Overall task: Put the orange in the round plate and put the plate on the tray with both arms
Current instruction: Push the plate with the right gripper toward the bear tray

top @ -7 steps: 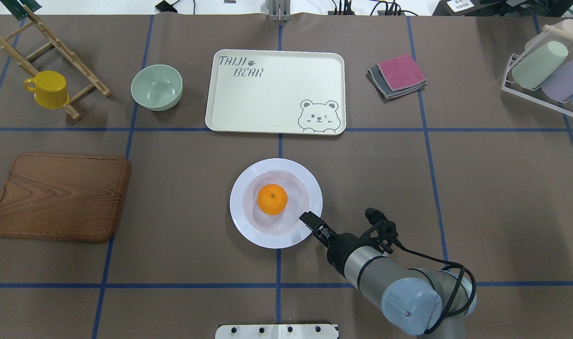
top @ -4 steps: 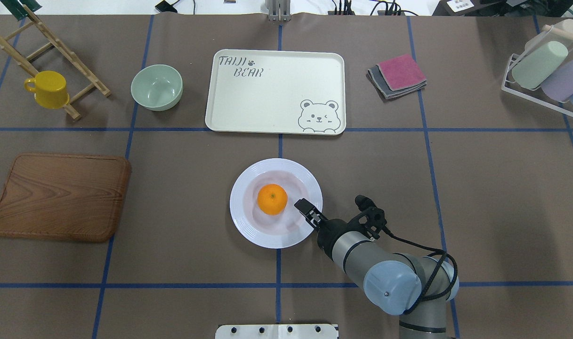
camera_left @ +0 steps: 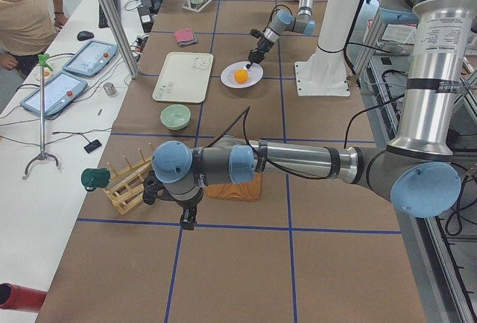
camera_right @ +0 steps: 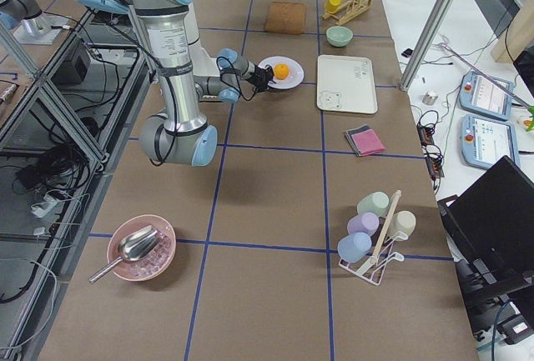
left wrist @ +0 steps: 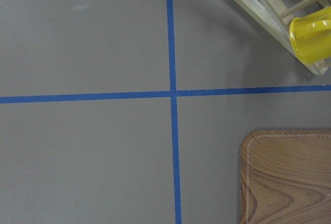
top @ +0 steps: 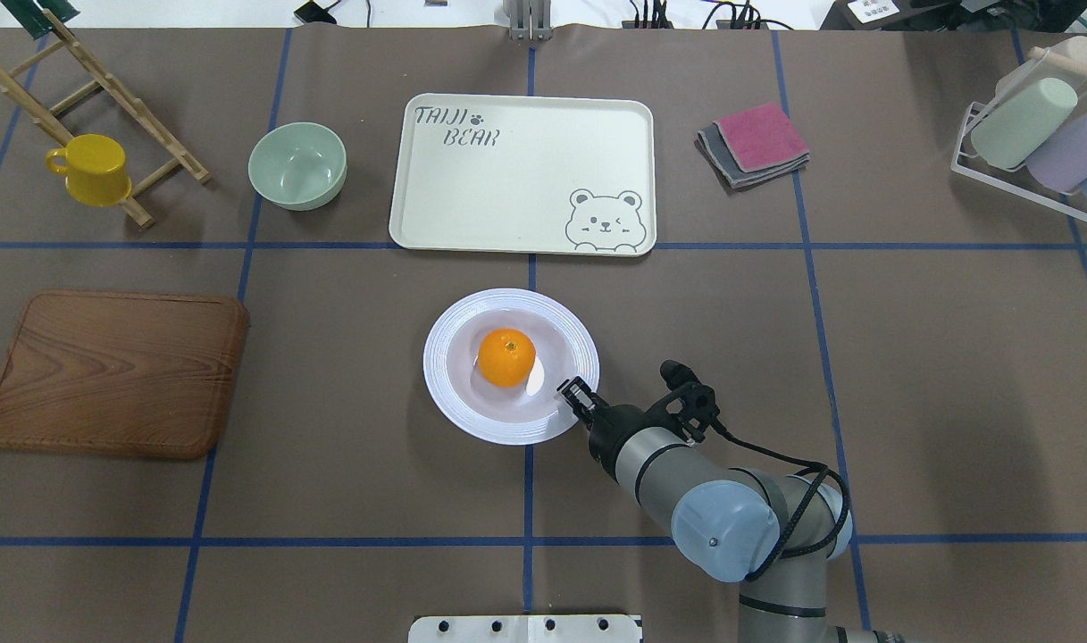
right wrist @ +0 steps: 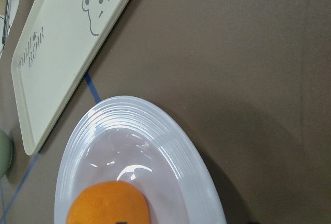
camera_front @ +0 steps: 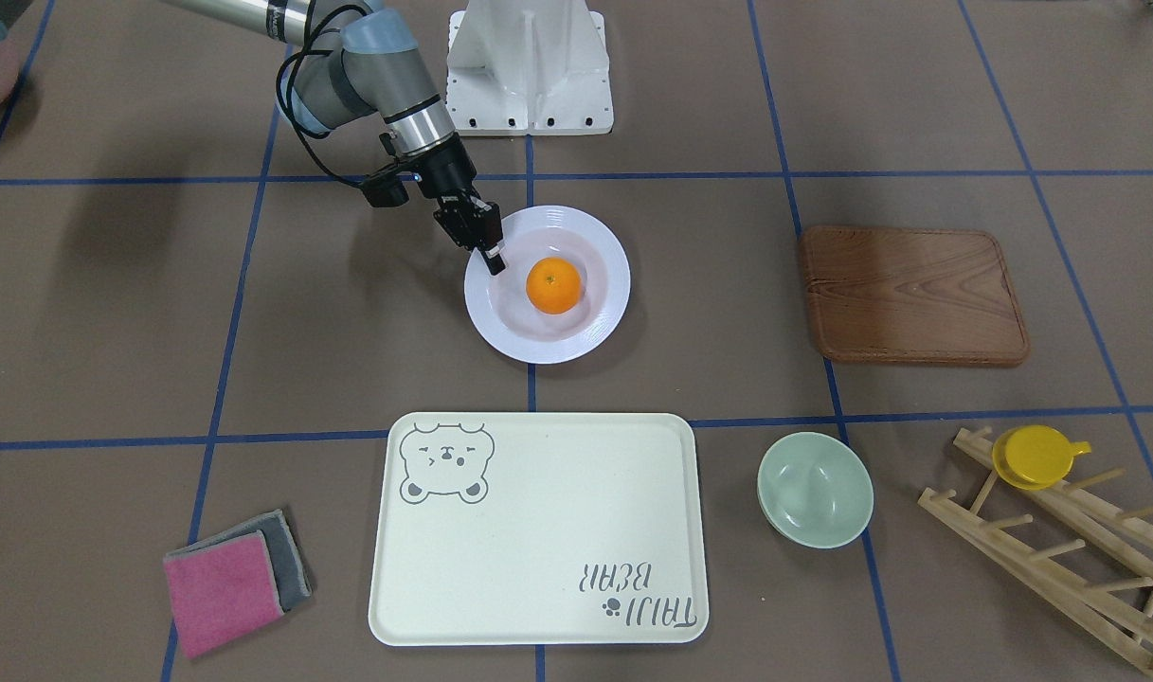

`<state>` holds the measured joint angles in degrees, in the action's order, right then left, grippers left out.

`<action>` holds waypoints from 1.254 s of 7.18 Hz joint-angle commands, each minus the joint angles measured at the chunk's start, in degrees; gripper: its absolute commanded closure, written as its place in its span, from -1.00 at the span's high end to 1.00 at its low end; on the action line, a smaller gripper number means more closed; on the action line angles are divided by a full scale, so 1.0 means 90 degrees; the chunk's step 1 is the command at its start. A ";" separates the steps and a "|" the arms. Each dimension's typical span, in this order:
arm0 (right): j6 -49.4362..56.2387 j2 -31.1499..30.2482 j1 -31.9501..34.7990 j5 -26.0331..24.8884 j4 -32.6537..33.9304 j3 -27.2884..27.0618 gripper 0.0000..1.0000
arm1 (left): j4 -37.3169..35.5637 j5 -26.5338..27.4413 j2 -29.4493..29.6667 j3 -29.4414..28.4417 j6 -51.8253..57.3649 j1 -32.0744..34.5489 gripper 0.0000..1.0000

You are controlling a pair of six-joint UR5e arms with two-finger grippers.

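Note:
The orange (top: 506, 357) lies in the sunken centre of the white round plate (top: 454, 402), mid-table. My right gripper (top: 572, 391) reaches in from the near right, closing on the plate's rim on the side toward the robot (camera_front: 494, 260). The right wrist view shows the orange (right wrist: 108, 203) and the ridged rim (right wrist: 155, 115) up close. Beyond the plate lies the cream tray (top: 507, 187) with nothing on it. The left gripper (camera_left: 186, 222) hangs over bare table near the wooden board; it shows only in the exterior left view, so I cannot tell its state.
A brown wooden board (top: 114, 371) lies at the left. A pale-green bowl (top: 296, 165) stands left of the tray, and a yellow cup (top: 92, 170) hangs on a wooden rack. Folded cloths (top: 756, 143) and a cup rack (top: 1034, 134) are at the far right.
The right arm swung in toward the plate's rim. The plate, with the orange in it, has shifted a little toward the tray and to the left.

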<state>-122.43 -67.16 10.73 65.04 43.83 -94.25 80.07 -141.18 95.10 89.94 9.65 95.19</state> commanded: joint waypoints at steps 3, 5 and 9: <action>-0.0010 -0.0008 0.0329 -0.0079 -0.0045 -0.0600 -1.00 | 0.0019 -0.0006 -0.0147 0.0045 -0.0017 0.0000 1.00; -0.0020 0.0011 0.0574 -0.0088 -0.0142 -0.0806 -1.00 | 0.0019 0.0071 -0.0476 0.0608 0.0002 0.0000 1.00; -0.0020 0.0719 0.1481 -0.0040 -0.0543 0.0279 -1.00 | 0.0156 0.0677 -0.0723 0.1002 -0.0017 -0.0029 1.00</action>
<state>-122.63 -64.70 21.57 64.51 39.06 -97.63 81.31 -135.51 88.74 98.59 9.62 95.05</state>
